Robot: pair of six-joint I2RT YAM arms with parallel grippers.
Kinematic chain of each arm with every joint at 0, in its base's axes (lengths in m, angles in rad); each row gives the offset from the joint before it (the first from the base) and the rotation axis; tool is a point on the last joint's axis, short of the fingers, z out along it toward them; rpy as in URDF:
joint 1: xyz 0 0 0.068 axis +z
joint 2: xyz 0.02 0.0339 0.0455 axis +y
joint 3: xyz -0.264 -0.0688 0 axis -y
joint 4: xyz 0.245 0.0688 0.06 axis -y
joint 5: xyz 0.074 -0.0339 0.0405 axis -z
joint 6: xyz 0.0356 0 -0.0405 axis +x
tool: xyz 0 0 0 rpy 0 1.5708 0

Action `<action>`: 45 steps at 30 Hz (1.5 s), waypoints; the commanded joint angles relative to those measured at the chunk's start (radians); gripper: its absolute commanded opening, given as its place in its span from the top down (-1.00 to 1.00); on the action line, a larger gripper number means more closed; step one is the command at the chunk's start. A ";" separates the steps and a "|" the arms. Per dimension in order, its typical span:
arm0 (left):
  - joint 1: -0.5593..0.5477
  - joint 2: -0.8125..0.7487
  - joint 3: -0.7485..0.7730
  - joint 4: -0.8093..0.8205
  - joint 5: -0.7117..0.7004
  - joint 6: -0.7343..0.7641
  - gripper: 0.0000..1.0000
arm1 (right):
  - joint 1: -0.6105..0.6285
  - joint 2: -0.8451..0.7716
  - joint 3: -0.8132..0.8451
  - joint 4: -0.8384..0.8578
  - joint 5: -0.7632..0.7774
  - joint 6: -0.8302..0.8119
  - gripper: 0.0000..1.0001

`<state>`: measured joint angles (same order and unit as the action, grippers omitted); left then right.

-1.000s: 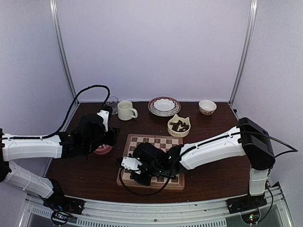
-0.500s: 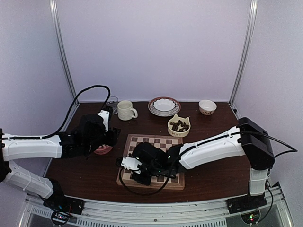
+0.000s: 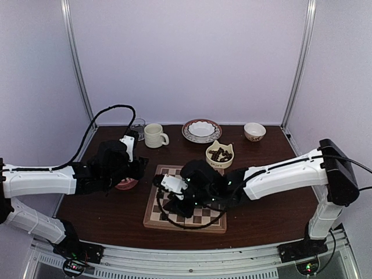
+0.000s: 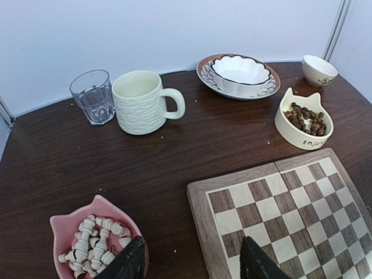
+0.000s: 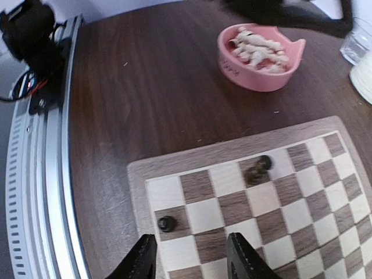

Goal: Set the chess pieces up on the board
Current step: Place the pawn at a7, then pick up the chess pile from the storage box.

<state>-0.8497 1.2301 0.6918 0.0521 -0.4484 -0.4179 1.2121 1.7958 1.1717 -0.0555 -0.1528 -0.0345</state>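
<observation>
The board (image 5: pixel 273 221) lies under my right gripper (image 5: pixel 192 261), which hangs open with nothing between its fingers. One dark chess piece (image 5: pixel 167 223) stands on a dark square near the board's corner, just ahead of the left finger. Another dark piece (image 5: pixel 257 170) stands upright on the edge row. My left gripper (image 4: pixel 195 264) is open and empty over the tabletop, between the pink bowl (image 4: pixel 64 232) of cream pieces and the board's corner (image 4: pixel 203 197). More dark pieces fill a cream cat-shaped bowl (image 4: pixel 303 136).
Along the back stand a glass (image 4: pixel 93 96), a cream mug (image 4: pixel 145 102), a scalloped bowl on a plate (image 4: pixel 239 75) and a small bowl (image 4: pixel 318 70). In the top view the right arm (image 3: pixel 279 174) stretches across the board (image 3: pixel 209 220). A metal rail (image 5: pixel 40 145) runs along the table's near edge.
My right gripper has opened and drawn back up and to the right from the board's near-left corner, leaving a dark piece standing there. The left arm has not moved.
</observation>
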 commanded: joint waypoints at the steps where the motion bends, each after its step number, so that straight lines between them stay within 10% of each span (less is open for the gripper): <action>1: 0.001 0.001 0.001 0.034 0.007 0.007 -0.13 | -0.144 -0.087 -0.049 0.067 -0.002 0.152 0.16; 17: 0.001 0.035 0.010 0.036 0.038 0.008 -0.12 | -0.628 0.065 0.248 -0.332 0.272 0.346 0.31; 45: 0.001 0.052 0.031 0.023 0.106 0.034 -0.11 | -0.682 0.461 0.642 -0.518 0.259 0.385 0.41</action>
<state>-0.8497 1.2819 0.6960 0.0509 -0.3569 -0.3988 0.5465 2.2288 1.7836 -0.5518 0.1055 0.3161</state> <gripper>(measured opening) 0.557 0.293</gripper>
